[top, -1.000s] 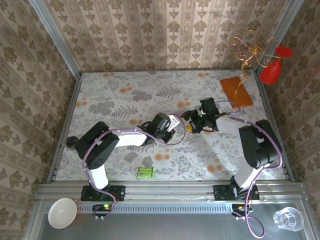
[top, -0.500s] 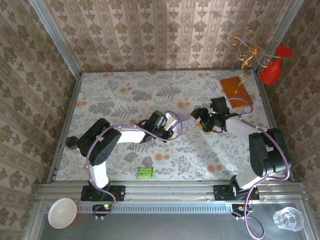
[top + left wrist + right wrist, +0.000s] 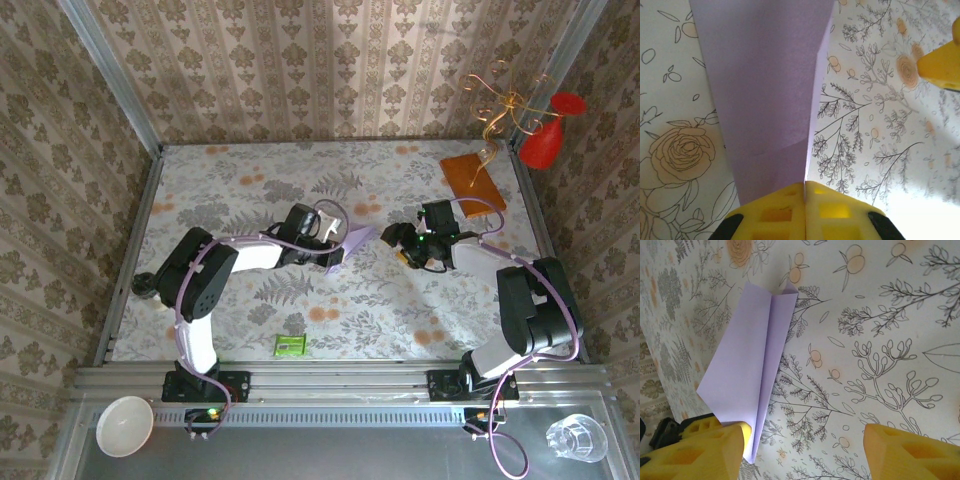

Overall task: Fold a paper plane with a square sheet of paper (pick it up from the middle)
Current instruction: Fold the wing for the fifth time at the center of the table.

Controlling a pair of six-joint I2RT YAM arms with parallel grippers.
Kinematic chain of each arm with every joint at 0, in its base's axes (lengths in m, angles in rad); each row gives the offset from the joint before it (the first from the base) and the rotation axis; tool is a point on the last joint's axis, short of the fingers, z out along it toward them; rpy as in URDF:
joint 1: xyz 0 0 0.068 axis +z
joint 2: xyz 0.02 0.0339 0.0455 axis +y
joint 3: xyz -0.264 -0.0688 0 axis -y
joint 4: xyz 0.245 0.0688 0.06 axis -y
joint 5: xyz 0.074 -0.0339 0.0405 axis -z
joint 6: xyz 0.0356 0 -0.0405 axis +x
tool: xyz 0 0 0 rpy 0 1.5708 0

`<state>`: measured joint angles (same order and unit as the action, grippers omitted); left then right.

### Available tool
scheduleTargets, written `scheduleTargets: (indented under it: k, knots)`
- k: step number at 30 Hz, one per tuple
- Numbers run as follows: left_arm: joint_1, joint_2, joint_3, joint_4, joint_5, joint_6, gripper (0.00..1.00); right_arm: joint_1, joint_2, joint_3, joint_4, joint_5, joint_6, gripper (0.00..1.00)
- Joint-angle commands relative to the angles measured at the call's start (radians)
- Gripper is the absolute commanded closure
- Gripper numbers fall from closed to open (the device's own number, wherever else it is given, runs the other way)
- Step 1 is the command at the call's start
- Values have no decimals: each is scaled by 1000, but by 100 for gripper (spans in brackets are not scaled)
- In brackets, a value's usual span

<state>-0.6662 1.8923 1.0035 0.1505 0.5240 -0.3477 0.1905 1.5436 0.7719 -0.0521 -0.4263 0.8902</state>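
The left gripper [image 3: 805, 192] had its yellow fingers pinched shut on one end of the paper plane [image 3: 765, 100], a folded lavender dart lying over the flowered table [image 3: 250, 190] near its middle. The right gripper [image 3: 810, 447] stood close by the plane's other end, jaws apart and holding nothing. A green packet [image 3: 290, 346] lay towards the near edge.

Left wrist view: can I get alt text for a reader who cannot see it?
The yellow-fingered left gripper is shut on the near end of a pale lavender folded paper plane, which stretches away over a white tablecloth printed with flowers. Another yellow fingertip pokes in at right.
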Motion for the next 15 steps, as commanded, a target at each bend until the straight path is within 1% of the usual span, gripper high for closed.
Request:
scheduleTargets:
  k: [1,4,5,7,15]
  knots:
    - [10,38,49,-86,95,-83,92,17,4,-4,27,-24,-61,34]
    - [12,56,80,-119,112,-114,92,36,20,10,23,-25,-79,34]
    - [13,60,87,-127,146,-124,92,40,27,15,23,-26,-85,34]
    - [16,66,103,-143,166,-150,92,52,43,29,20,-35,-98,34]
    - [36,80,131,-151,230,-251,93,105,119,99,-30,-42,-151,35]
